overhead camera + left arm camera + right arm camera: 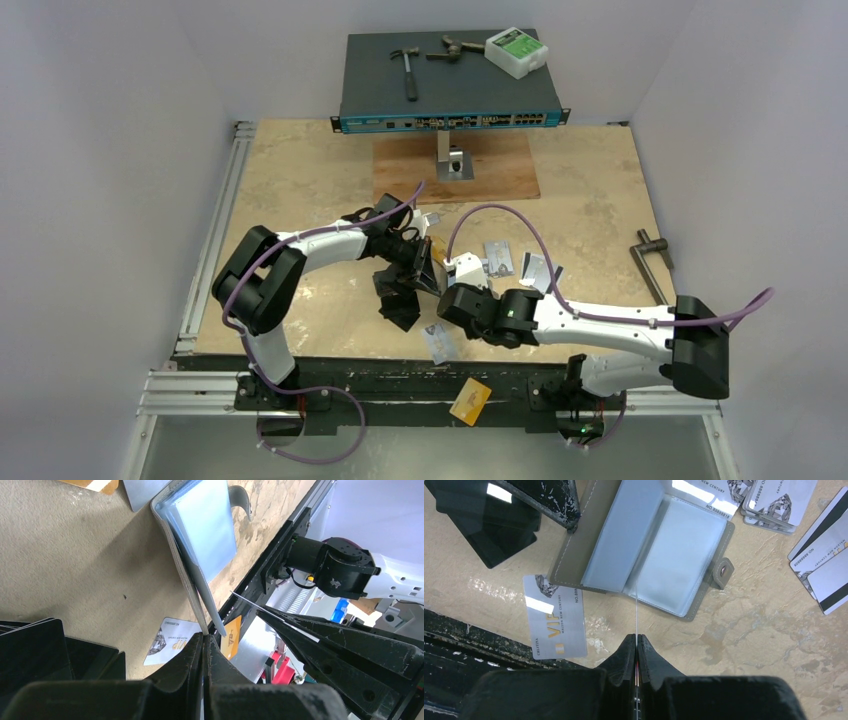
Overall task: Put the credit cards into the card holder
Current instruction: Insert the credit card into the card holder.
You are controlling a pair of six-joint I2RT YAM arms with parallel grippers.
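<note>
The card holder [659, 545] is lying open on the table [749, 630], near its front edge and between the two arms. Its bluish clear sleeves are facing up and its snap tab [723, 572] is sticking out to one side. The left gripper [205, 642] is pinching the edge of the holder's grey cover, with its jaws closed tight on that edge. The left wrist view is showing the cover rising at a slant from the fingertips.

The right gripper [636, 645] is gripping a thin card [636, 612], its jaws pressed together on it. The card is showing edge-on, so its face cannot be read. Its far edge is still short of the sleeves near the holder's middle fold, so it is not inside a pocket.

A silver card [555, 617] with gold lettering is lying flat just beside the holder's near corner, partly tucked under the cover. More loose cards [774, 500] are lying past the holder's other end. Some of them are overlapping, and one is showing a dark stripe [831, 600]. An orange card [470, 400] is resting off the table on the black rail [380, 385] between the arm bases.

A black case [474, 520] is sitting open next to the holder on the left gripper's side. At the far end of the table a flat metal box [450, 85] is standing on a post, carrying a hammer [408, 70] and a white box [516, 50].
</note>
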